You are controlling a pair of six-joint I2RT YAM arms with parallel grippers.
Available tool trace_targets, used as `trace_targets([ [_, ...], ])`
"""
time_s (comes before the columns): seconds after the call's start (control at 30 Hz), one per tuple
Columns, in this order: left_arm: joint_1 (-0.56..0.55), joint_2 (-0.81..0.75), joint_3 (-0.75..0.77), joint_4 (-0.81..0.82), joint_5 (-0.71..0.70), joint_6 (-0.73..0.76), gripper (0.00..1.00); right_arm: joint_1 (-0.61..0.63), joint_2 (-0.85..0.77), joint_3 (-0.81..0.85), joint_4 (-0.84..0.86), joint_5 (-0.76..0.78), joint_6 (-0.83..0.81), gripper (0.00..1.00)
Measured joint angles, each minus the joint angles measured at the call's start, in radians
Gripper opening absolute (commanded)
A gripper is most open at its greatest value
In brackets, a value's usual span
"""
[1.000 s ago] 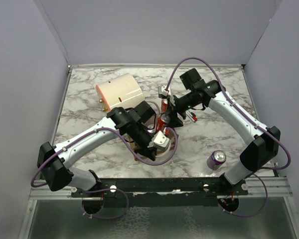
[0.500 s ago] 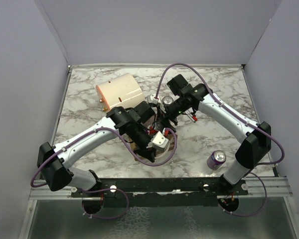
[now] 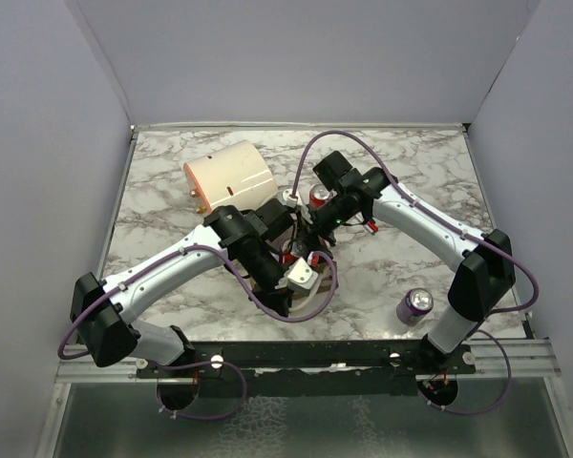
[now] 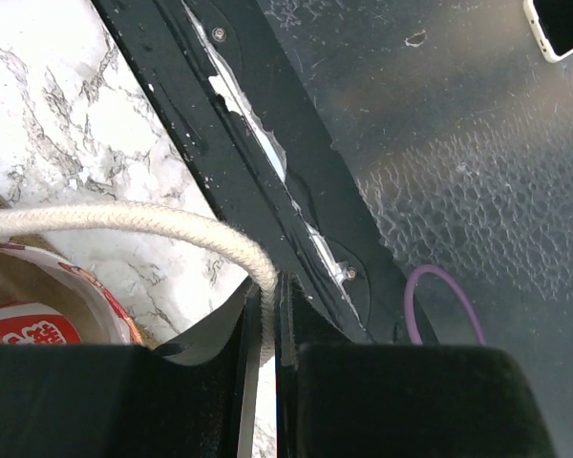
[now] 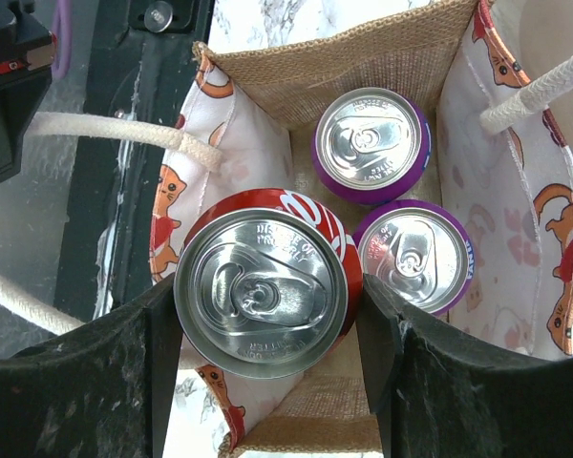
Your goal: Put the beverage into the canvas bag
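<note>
The fingers (image 5: 86, 382) of the right gripper (image 5: 267, 301) were clenched on either side of the red beverage can (image 5: 263, 286), which hung upright over the open mouth of the canvas bag (image 5: 363, 57). Whether its base had passed below the rim could not be told. Over the previous second the right arm had swung in toward the left arm, carrying the can from behind the bag to above it, so what likely remained was to lower and let go. The left gripper (image 4: 267, 315) was pinched tight on a white rope handle (image 4: 124, 218), apparently keeping the bag open. The right wrist view alone showed the bag's tan lining, its cat print, and two purple cans (image 5: 372, 143) already standing inside, leaving a free corner beneath the red one. The overhead view hid most of the bag under both arms, but showed what the wrists missed: a third purple can (image 3: 413, 304) standing on the marble table (image 3: 153, 191) near the right arm's base, and a cream cylinder (image 3: 227, 175) lying behind the left arm.
</note>
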State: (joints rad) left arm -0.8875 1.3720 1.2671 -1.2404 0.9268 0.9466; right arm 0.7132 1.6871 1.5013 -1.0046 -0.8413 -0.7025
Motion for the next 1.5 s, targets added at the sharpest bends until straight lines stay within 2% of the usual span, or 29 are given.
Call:
trace_targets([
  [0.57, 0.008, -0.015, -0.019, -0.065, -0.001, 0.080, 0.09, 0.024, 0.002, -0.085, 0.157, 0.006, 0.048, 0.01],
  [1.0, 0.012, -0.051, -0.041, -0.047, -0.003, 0.171, 0.10, 0.059, 0.002, -0.127, 0.186, 0.036, 0.039, 0.01],
  [1.3, 0.015, -0.052, -0.050, -0.076, 0.000, 0.231, 0.11, 0.071, -0.032, -0.231, 0.312, 0.021, 0.077, 0.07],
  [1.5, 0.016, -0.053, -0.050, -0.080, 0.005, 0.279, 0.10, 0.076, -0.037, -0.254, 0.363, 0.018, 0.096, 0.05],
])
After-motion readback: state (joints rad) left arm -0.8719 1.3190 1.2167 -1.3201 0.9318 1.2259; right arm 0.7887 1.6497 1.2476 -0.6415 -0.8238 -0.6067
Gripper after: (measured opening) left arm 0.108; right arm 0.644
